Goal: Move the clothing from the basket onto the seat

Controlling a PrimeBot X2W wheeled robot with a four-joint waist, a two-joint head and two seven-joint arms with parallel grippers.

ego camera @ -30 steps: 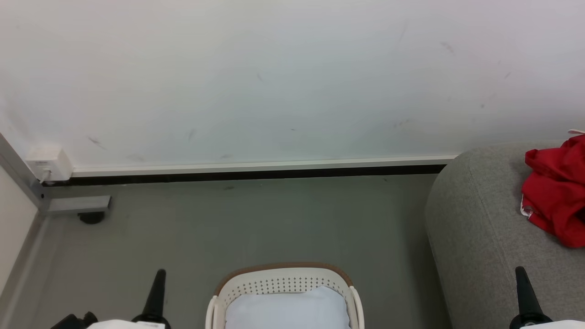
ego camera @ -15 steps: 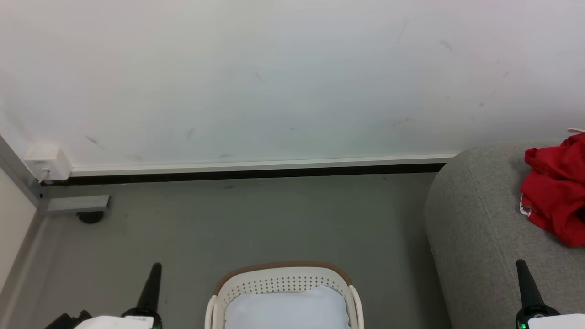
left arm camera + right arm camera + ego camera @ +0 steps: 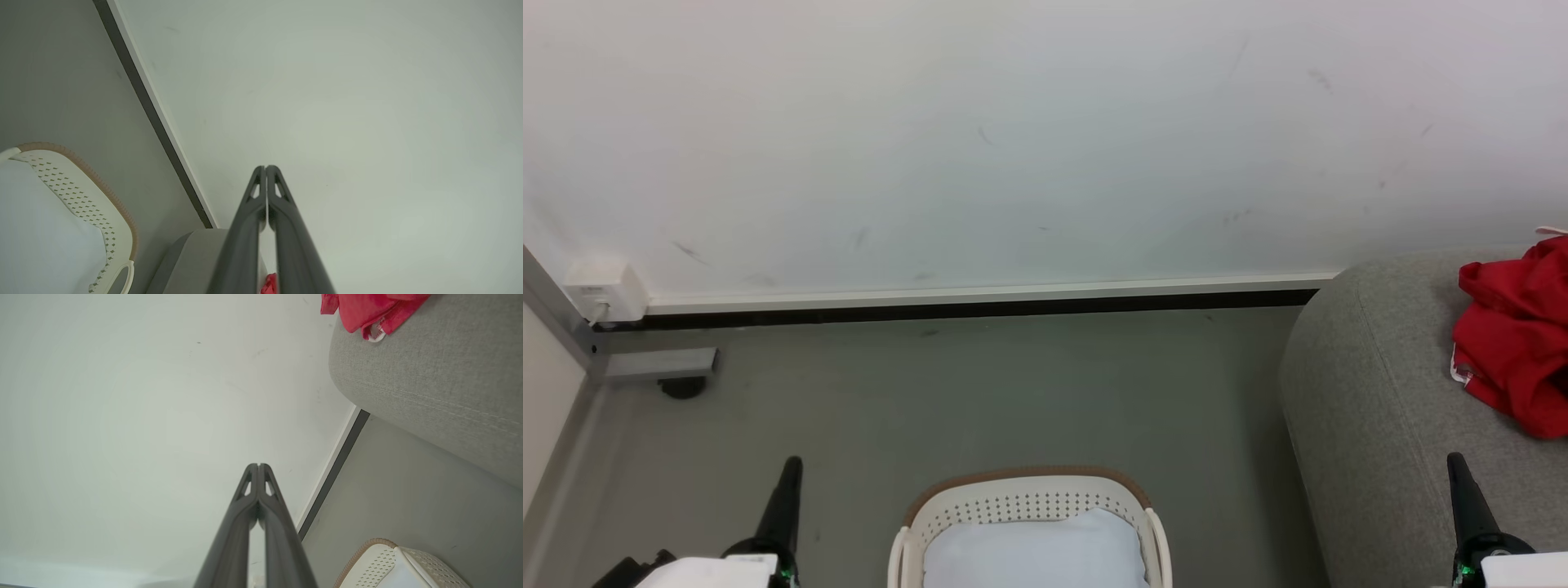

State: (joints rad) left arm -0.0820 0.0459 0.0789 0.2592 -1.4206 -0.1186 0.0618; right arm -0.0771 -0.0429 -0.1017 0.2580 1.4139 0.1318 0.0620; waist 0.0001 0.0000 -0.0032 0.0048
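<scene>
Red clothing (image 3: pixel 1515 335) lies crumpled on the grey seat (image 3: pixel 1372 408) at the right; it also shows at the top of the right wrist view (image 3: pixel 367 310) and as a red scrap (image 3: pixel 269 284) between the left fingers' bases. The cream basket (image 3: pixel 1029 502) with a brown rim stands on the floor at bottom centre, holding a pale white cushion (image 3: pixel 1029 551). No red garment is visible inside it. My left gripper (image 3: pixel 789 467) is shut and empty, left of the basket. My right gripper (image 3: pixel 1455 464) is shut and empty, over the seat's front.
A white wall with a dark skirting strip (image 3: pixel 980 310) runs behind the grey floor (image 3: pixel 980 392). A white socket box (image 3: pixel 600 290) and a grey metal frame foot (image 3: pixel 662 363) sit in the left corner.
Both grippers have risen a little in the head view, the left one drifting slightly left. The basket, cushion and red clothing stay where they were.
</scene>
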